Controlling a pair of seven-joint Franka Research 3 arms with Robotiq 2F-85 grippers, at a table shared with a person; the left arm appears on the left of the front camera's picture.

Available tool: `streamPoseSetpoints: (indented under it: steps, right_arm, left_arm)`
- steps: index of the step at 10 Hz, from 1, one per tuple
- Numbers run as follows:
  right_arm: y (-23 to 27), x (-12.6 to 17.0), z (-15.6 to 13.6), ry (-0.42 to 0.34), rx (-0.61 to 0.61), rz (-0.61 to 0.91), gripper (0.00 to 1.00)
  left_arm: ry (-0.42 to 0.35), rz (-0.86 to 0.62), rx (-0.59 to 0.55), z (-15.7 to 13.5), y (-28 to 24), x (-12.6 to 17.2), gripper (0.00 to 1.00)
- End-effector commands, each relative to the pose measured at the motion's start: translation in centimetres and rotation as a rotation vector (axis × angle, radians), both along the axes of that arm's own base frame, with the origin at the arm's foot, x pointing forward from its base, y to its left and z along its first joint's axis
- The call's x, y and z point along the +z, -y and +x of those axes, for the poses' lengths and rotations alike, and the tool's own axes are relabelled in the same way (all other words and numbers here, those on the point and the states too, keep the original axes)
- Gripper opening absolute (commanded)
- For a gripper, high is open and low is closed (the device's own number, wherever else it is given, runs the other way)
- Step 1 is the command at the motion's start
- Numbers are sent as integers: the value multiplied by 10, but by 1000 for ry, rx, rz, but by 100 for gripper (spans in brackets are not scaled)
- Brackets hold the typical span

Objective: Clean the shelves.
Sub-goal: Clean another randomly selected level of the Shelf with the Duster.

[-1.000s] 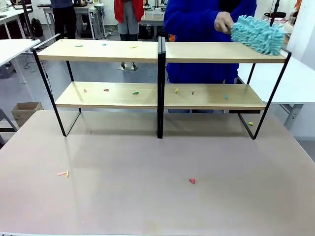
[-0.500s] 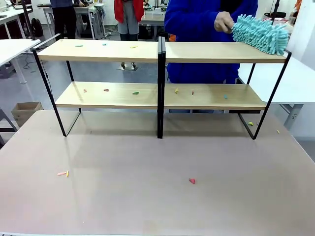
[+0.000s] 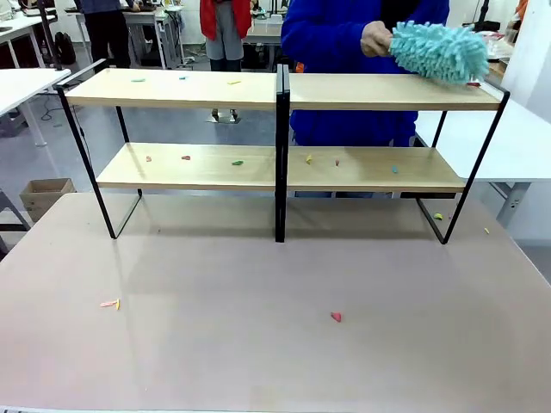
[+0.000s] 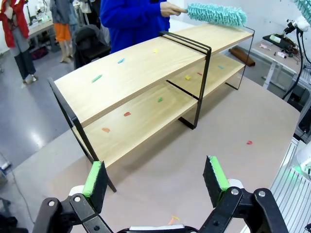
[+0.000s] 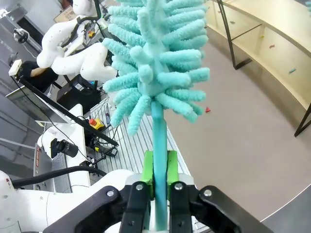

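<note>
Front view, lower half: large beige tabletop (image 3: 258, 361) spans the frame.
The shelves (image 3: 198, 89) stand across its far part, in the upper half of the frame. They are two tiers of light-wood boards in a black frame with a central post.
Person in a blue top (image 3: 331, 39) behind the rack, upper right. One hand (image 3: 375, 39) holds a teal fluffy duster (image 3: 439, 50) over the right end of the top board. Touching or just above, I cannot tell.
Right wrist view: a second teal duster (image 5: 155, 58) rises up the middle of the frame. The right gripper (image 5: 159, 170) is pinched on its handle, with a green pad on each side.
Left wrist view: left gripper (image 4: 154, 171) at the bottom edge, jaws spread wide with nothing between them, and the rack beyond.
Cardboard box (image 3: 45, 194) on the floor, left edge of the front view.
Contents of the rack:
- Top board, left half — three small coloured scraps (image 3: 138, 79).
- Lower board — six scraps (image 3: 237, 162) spread on both sides of the post.
- Tabletop — pink-yellow scrap (image 3: 109, 303) lower left, red scrap (image 3: 336, 317) lower centre, yellow-green scrap (image 3: 437, 216) by the right leg.
</note>
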State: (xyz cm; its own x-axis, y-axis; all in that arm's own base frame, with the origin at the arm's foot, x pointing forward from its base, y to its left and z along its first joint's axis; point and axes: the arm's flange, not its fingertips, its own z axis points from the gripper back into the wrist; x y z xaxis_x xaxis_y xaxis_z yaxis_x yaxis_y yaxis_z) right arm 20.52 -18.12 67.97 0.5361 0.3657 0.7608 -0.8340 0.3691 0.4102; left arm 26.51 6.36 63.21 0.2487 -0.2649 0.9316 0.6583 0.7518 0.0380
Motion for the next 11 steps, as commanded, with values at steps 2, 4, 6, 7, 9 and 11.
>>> streamPoseSetpoints:
  steps: [2,4,6,7,9,11]
  right_arm:
    - [-2,-2,0,29,14,21,12]
    - [-25,0,-11,-32,49,-138,12]
    - [-73,-24,-19,-70,172,-275,12]
    - [-94,-40,-25,-118,218,-336,12]
    - [-78,-20,-16,-122,153,-275,12]
    - [-102,-39,-21,-210,133,-431,12]
  left_arm:
    - [0,5,4,0,0,0,100]
    - [0,5,4,0,0,0,100]
    - [0,5,4,0,0,0,100]
    - [0,5,4,0,0,0,100]
    - [0,5,4,0,0,0,100]
    - [0,5,4,0,0,0,100]
